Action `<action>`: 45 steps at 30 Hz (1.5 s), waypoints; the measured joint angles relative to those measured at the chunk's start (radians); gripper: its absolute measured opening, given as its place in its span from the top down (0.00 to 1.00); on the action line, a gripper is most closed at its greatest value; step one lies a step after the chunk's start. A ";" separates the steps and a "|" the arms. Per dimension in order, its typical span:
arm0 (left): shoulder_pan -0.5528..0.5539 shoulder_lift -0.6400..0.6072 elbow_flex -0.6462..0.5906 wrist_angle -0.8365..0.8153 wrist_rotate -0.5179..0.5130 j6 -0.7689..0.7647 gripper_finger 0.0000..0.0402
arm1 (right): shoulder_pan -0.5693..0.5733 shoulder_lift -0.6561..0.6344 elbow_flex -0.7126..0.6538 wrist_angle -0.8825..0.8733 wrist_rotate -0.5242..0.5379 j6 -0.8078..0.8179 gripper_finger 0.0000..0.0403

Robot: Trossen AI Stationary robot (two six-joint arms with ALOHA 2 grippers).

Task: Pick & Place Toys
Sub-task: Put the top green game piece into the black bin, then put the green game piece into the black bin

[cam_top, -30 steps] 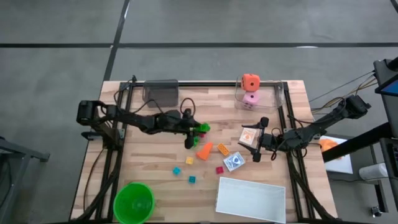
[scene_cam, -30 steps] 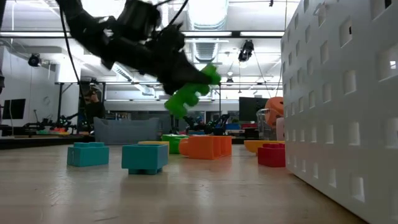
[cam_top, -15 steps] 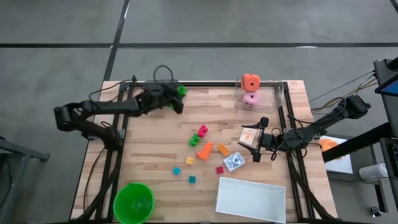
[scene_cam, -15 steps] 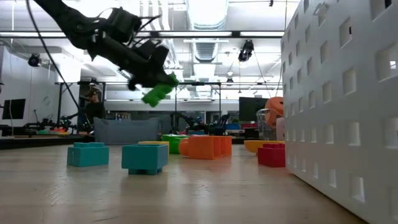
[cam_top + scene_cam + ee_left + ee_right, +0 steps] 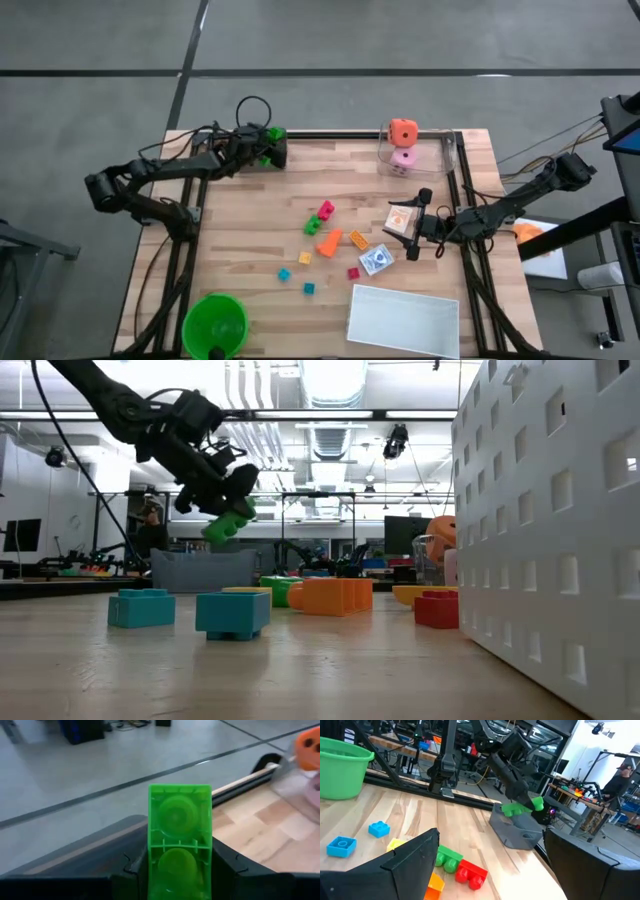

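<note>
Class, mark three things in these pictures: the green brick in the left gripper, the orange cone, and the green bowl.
green brick [image 5: 180,832]: left wrist view, middle of its hollow underside.
orange cone [image 5: 328,242]: high view, middle of its body.
green bowl [image 5: 190,312]: high view, its left rim.

I am working in a robotics lab or workshop. Beyond my wooden table [image 5: 250,215] I see a grey concrete floor [image 5: 90,110], strip lights [image 5: 335,380] on an open ceiling, benches [image 5: 580,797] crowded with cables and gear, metal frames [image 5: 447,755], and a person [image 5: 620,780] standing at a far bench.
</note>
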 joint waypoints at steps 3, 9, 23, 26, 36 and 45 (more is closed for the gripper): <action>0.000 0.012 0.000 -0.009 -0.043 0.007 0.68 | 0.000 0.000 0.000 0.000 0.000 0.000 0.13; 0.001 0.031 0.000 -0.014 -0.110 0.026 0.49 | 0.000 0.000 0.000 -0.001 0.000 0.000 0.13; 0.000 0.033 0.000 -0.004 -0.057 0.029 0.16 | 0.000 0.000 0.000 -0.001 0.000 0.000 0.13; -0.002 0.033 0.000 0.015 0.002 0.029 0.16 | 0.000 0.000 0.000 -0.001 0.000 0.000 0.13; -0.053 0.025 0.012 0.127 0.274 0.049 0.16 | 0.000 0.000 0.000 -0.001 0.000 0.000 0.13; -0.269 0.026 0.054 0.069 0.311 0.035 0.16 | 0.000 0.000 0.000 -0.001 0.000 -0.001 0.13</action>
